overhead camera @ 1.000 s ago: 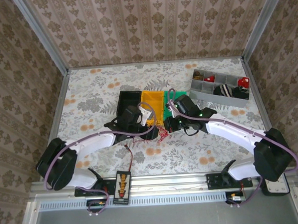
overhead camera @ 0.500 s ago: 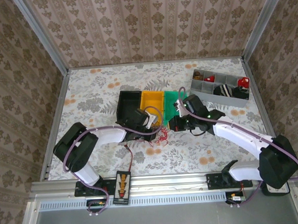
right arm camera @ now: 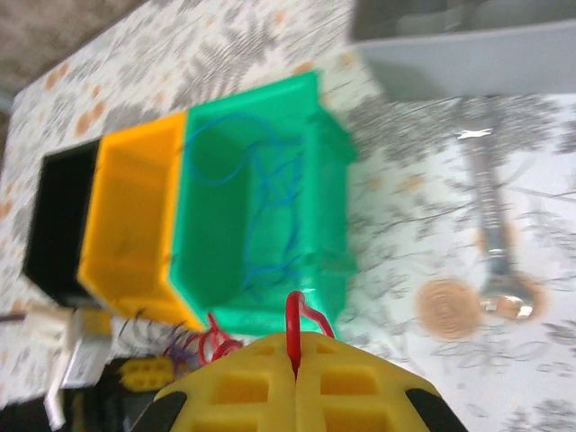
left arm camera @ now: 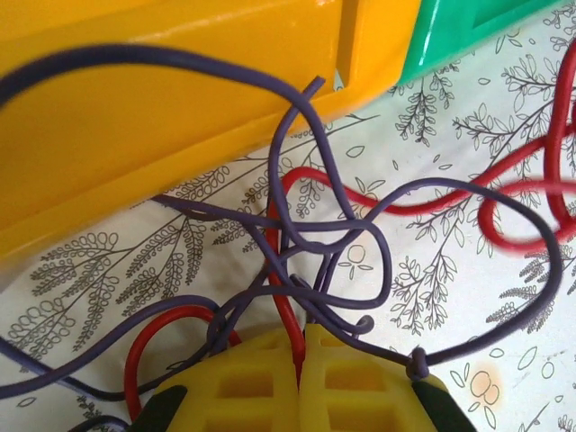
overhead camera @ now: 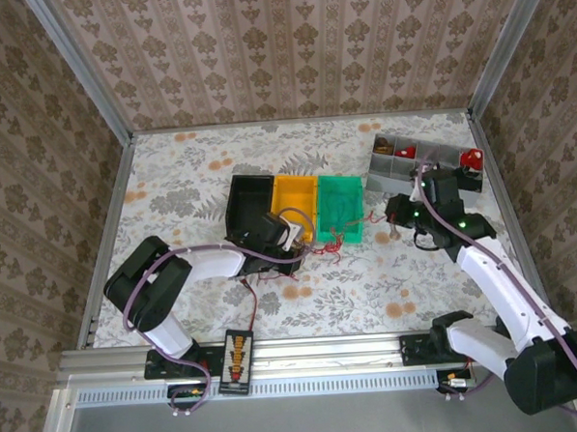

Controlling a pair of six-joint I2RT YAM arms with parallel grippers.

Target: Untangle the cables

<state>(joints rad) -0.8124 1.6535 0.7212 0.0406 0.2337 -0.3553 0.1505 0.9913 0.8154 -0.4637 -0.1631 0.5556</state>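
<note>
The cables (left arm camera: pixel 324 234) are a tangle of thin red and purple wires on the floral tabletop, just in front of the yellow bin (left arm camera: pixel 180 108). My left gripper (left arm camera: pixel 301 346) is shut on a red strand at the tangle, with purple loops draped over its yellow fingertips. From above, the left gripper (overhead camera: pixel 303 246) sits at the yellow bin's front edge. My right gripper (right arm camera: pixel 293 355) is shut on a red cable end, held off to the right of the green bin (right arm camera: pixel 261 198). A red strand (overhead camera: pixel 343 242) runs from the tangle toward the right gripper (overhead camera: pixel 392 218).
Black (overhead camera: pixel 249 204), yellow (overhead camera: pixel 296 204) and green (overhead camera: pixel 341 205) bins stand side by side mid-table; thin blue wire (right arm camera: pixel 270 207) lies in the green one. A grey compartment tray (overhead camera: pixel 421 165) is at the back right. A wrench (right arm camera: pixel 493 234) lies on the table. A black connector board (overhead camera: pixel 238 359) sits at the near edge.
The left gripper shut on the tangle. The right arm swung back to the right, away from the bins, drawing a red strand out with it.
</note>
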